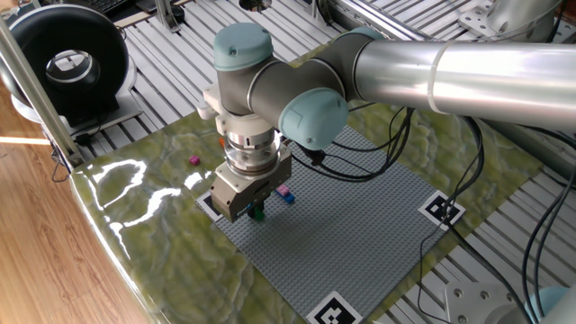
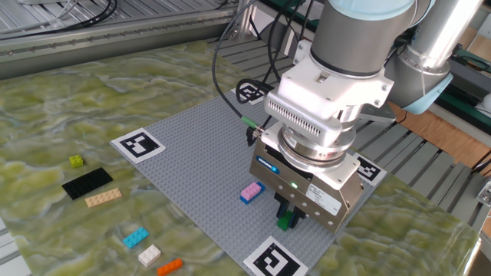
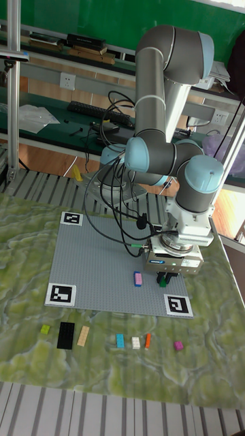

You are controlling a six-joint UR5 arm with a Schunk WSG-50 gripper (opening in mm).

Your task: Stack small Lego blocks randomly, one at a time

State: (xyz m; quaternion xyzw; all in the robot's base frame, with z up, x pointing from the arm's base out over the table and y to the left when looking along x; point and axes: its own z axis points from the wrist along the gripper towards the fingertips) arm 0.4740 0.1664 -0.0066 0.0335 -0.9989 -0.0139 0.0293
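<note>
on the baseplate (image 2: 192, 153), near its marker-tag corner, a green block (image 2: 286, 221) stands between the gripper's (image 2: 291, 218) fingers, which are closed on it. just beside lies a pink-on-blue stack (image 2: 250, 192). other blocks (image 2: 136, 238) sit well apart on the mat.

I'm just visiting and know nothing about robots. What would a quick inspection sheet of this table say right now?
Surface: grey studded baseplate on a green marbled mat.
Job's things: green block between the fingers; pink-on-blue stack on the baseplate; cyan, white, orange, tan blocks off it.
Clutter: black plate; marker tags.
Grippers: gripper shut on the green block.
Cables: black cables hang from the arm.
Surroundings: slatted metal frame.
</note>
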